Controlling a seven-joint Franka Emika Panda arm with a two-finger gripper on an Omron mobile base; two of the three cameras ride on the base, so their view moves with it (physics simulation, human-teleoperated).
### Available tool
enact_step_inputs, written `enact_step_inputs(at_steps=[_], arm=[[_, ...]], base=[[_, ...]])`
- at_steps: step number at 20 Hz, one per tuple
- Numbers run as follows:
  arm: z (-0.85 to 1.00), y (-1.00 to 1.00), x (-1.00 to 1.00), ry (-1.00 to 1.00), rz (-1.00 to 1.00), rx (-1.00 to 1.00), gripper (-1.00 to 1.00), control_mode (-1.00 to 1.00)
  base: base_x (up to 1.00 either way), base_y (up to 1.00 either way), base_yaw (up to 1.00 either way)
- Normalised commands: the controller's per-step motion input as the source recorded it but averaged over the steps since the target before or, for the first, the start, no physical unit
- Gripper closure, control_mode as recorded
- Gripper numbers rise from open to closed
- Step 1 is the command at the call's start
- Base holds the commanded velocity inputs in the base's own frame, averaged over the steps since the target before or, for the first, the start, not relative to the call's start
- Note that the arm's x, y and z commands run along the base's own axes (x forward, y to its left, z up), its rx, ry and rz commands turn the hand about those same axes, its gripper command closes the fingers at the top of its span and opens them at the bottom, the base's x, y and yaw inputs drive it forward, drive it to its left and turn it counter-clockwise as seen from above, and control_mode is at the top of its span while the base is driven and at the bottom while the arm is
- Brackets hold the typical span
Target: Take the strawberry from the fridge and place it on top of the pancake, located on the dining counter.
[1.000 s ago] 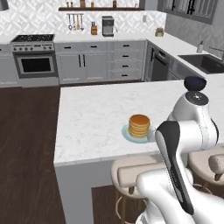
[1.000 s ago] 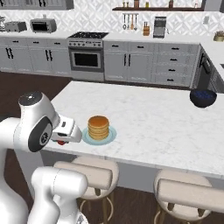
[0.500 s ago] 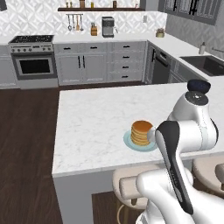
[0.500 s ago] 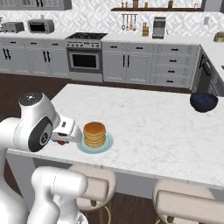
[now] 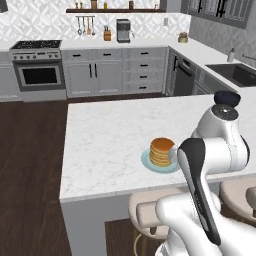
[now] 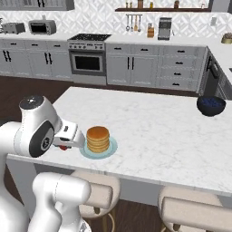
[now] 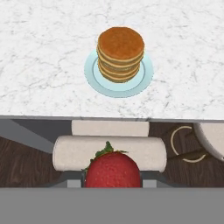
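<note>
A stack of golden pancakes [image 5: 162, 151] sits on a pale teal plate [image 5: 148, 163] near the front edge of the white marble counter [image 5: 110, 135], just beside the robot's white arm [image 5: 220, 145], with a stool [image 5: 150, 214] below.

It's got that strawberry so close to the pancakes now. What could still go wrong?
The strawberry in the gripper hangs short of the dining counter, over a stool; dropped now, it would probably miss the counter. The pancake is a narrow, tall stack, so a round berry might roll off. A low approach could bump the stack or its plate.
</note>
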Motion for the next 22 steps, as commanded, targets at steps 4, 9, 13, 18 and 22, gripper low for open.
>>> enact_step_inputs(at_steps=[4, 9, 13, 18, 22], arm=[[0.25, 0.00, 0.43, -0.11, 0.11, -0.01, 1.00, -1.00], [0.44, -0.01, 0.68, -0.09, 0.12, -0.03, 1.00, -1.00], [0.17, -0.16, 0.98, 0.02, 0.06, 0.00, 1.00, -1.00], [-0.37, -0.28, 1.00, 0.32, 0.00, 0.00, 1.00, -1.00], [-0.51, -0.07, 0.89, 0.18, 0.00, 0.00, 1.00, -1.00]], base=[[0.08, 0.00, 0.01], [0.00, 0.00, 0.00], [0.00, 0.00, 0.00], [0.00, 0.00, 0.00], [0.00, 0.00, 0.00]])
